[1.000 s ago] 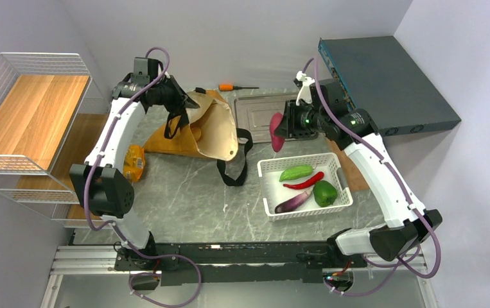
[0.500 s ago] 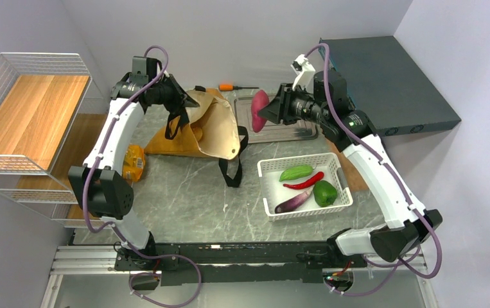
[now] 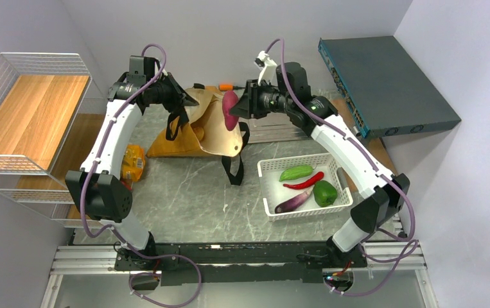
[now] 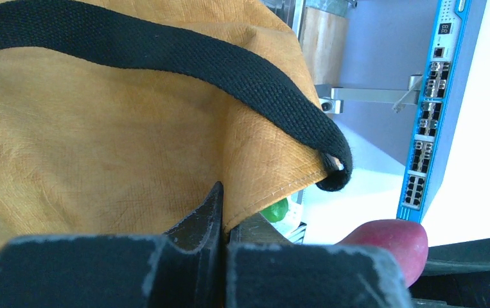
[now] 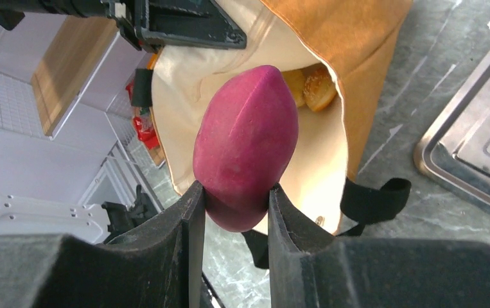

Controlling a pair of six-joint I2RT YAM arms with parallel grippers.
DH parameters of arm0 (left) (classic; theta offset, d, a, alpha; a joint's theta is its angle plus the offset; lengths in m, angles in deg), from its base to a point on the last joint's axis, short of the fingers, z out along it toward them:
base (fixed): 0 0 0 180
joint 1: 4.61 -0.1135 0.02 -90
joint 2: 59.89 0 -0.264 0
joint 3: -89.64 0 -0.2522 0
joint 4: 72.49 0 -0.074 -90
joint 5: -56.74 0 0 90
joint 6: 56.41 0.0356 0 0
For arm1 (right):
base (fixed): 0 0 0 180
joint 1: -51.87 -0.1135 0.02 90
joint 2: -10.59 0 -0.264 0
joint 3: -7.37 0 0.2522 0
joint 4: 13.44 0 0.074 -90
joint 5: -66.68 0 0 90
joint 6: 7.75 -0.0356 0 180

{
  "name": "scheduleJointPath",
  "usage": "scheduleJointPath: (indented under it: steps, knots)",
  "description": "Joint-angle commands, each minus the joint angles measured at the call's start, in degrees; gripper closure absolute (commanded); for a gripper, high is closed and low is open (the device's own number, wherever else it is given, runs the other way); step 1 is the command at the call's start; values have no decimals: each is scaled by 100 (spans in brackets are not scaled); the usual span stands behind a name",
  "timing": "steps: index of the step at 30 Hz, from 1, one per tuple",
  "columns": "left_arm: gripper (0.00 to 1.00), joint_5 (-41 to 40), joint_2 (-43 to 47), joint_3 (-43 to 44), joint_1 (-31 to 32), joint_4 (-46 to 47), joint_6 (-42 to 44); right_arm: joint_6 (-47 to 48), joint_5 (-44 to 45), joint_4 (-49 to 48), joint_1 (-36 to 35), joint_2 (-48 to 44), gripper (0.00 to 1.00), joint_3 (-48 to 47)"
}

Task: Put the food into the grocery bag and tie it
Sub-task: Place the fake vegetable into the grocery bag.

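Left jaws: pinched shut on grocery bag (image 4: 101, 147) rim.
Right jaws: clamp magenta root (image 5: 245, 144) at bag's open mouth.

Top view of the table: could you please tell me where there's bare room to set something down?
The widest free patch of table lies between the grocery bag, the white basket and the table's near edge. The far edge is crowded: the bag's mouth, the purple root and a metal tray meet there.
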Motion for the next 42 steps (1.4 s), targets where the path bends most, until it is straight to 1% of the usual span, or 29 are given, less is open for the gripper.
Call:
scheduleJointPath:
  steps: [1, 10, 12, 13, 14, 15, 16, 17, 18, 20, 22, 30, 42]
  knots:
    - [100, 180, 274, 187, -14, 310, -20, 125, -75, -329, -102, 181, 100, -519]
    - [100, 178, 273, 160, -13, 295, -27, 268, 29, -211, -195, 519, 100, -831]
    - [100, 164, 261, 200, -7, 280, -20, 303, 30, -185, -196, 555, 98, -855]
    - [100, 163, 256, 218, -14, 276, -18, 315, 38, -175, -195, 567, 94, -862]
    - [100, 161, 242, 237, -12, 276, -23, 327, 61, -152, -194, 577, 83, -882]
    - [100, 170, 231, 249, -9, 275, -28, 324, 109, -126, -191, 588, 62, -902]
    - [100, 169, 222, 257, -14, 288, -36, 305, 183, -119, -198, 593, 48, -915]
    - [100, 178, 217, 261, -15, 286, -36, 301, 211, -118, -196, 596, 36, -921]
    - [100, 180, 213, 261, -13, 287, -40, 304, 234, -124, -198, 596, 29, -918]
    - [100, 178, 206, 269, -11, 285, -46, 305, 262, -136, -198, 581, 22, -923]
    - [100, 178, 196, 279, -9, 283, -52, 318, 255, -114, -194, 587, 20, -949]
    - [100, 177, 186, 288, -15, 272, -53, 363, 216, 21, -197, 526, 20, -930]
    - [100, 136, 256, 174, -5, 248, -18, 558, 487, 145, -199, -56, 20, -261]
